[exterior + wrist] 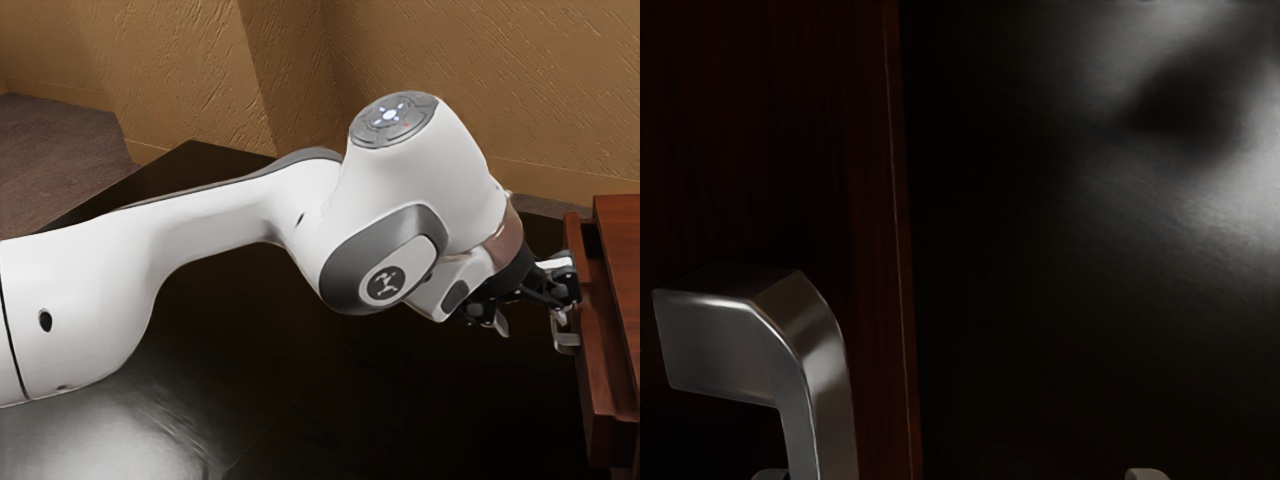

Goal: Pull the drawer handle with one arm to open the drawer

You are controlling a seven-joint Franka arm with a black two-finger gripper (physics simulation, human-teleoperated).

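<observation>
A reddish-brown wooden drawer front (590, 380) stands at the exterior view's right edge, a little proud of the cabinet body (620, 280) behind it. A silver metal handle (566, 335) sticks out from that front. My black gripper (562, 292) is right at the handle's upper end, pointing toward the drawer. In the wrist view the handle's bent corner (790, 350) is close up against the dark drawer front (760, 150), beside one of two pale fingertips (1145, 473) that stand far apart, so the gripper is open with the handle near one finger.
The cabinet rests on a dark glossy table (300, 400), whose surface also appears in the wrist view (1090, 250). My white arm (250, 240) stretches across it from the exterior view's left. Textured tan walls (520, 80) rise behind.
</observation>
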